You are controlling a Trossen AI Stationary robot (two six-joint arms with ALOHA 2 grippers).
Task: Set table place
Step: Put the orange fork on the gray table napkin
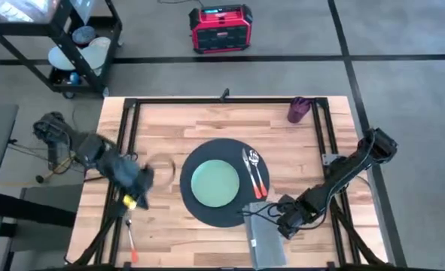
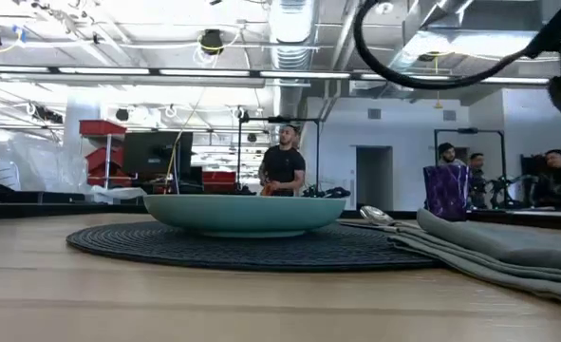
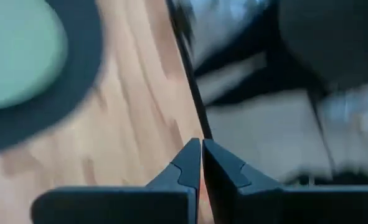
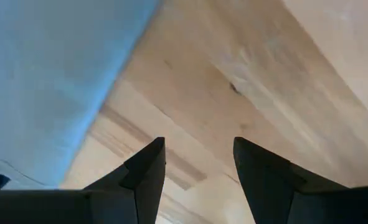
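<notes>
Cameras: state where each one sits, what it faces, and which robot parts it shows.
High: overhead, straight down on table, both arms.
Low: tabletop level, across placemat and plate; cable overhead.
Left wrist: left gripper shut, near placemat.
Right wrist: right gripper open, beside napkin.
Shared: high, low and left wrist show the placemat.

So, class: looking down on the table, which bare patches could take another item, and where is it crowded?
Bare wood lies along the far edge of the table between the rail and the placemat, left of the purple cup. The near-left corner holds a small red-handled tool, with the left gripper reaching in. It is crowded right of the plate: cutlery, napkin and right gripper.
</notes>
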